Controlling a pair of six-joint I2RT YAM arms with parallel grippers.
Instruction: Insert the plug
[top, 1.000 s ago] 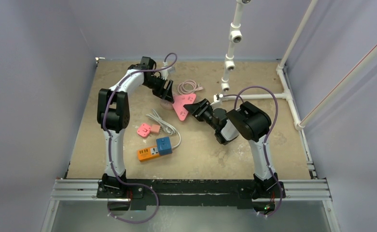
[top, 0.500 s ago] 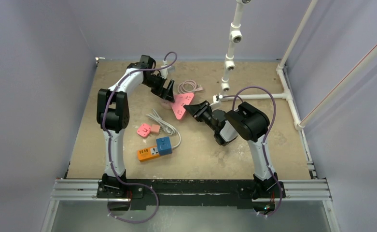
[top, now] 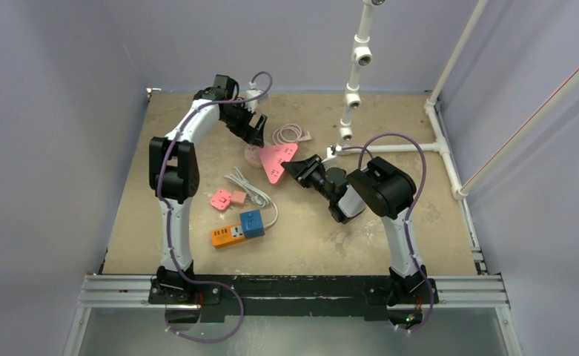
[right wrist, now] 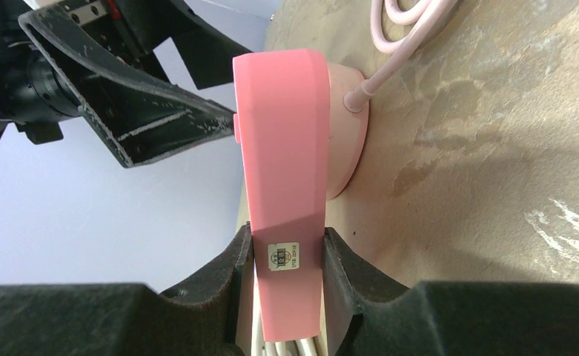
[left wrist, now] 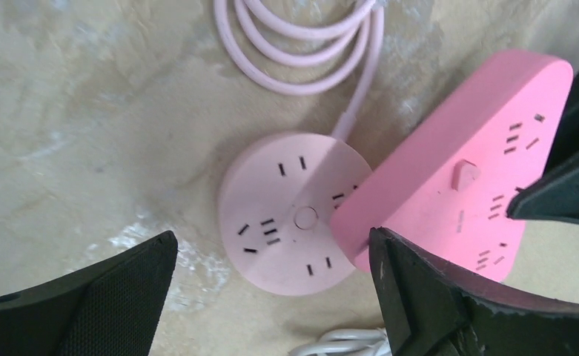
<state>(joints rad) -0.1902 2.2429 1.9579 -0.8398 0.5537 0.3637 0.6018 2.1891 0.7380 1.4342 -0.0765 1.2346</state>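
Note:
A round pale pink socket (top: pixel 253 156) (left wrist: pixel 286 215) lies flat on the table, its pink cable (top: pixel 290 133) (left wrist: pixel 301 52) coiled behind it. A pink triangular power strip (top: pixel 277 159) (left wrist: pixel 457 193) (right wrist: pixel 282 148) overlaps the socket's right edge. My right gripper (top: pixel 292 169) (right wrist: pixel 286 252) is shut on the strip's near corner, and a white cable (left wrist: pixel 345 343) runs out below. My left gripper (top: pixel 255 133) (left wrist: pixel 271 245) hangs open above the round socket and touches nothing. The pink cable's loose end (top: pixel 310 136) is too small to tell if it is the plug.
An orange power strip (top: pixel 227 236) with a blue cube adapter (top: pixel 252 222) lies near the front. Two small pink adapters (top: pixel 221 199) sit by a white cable bundle (top: pixel 253 191). A white pipe frame (top: pixel 353 81) stands at the back right.
My left gripper opened wide and drew back and up from the round socket, uncovering it. My right gripper closed on the pink triangular strip and nudged it slightly left.

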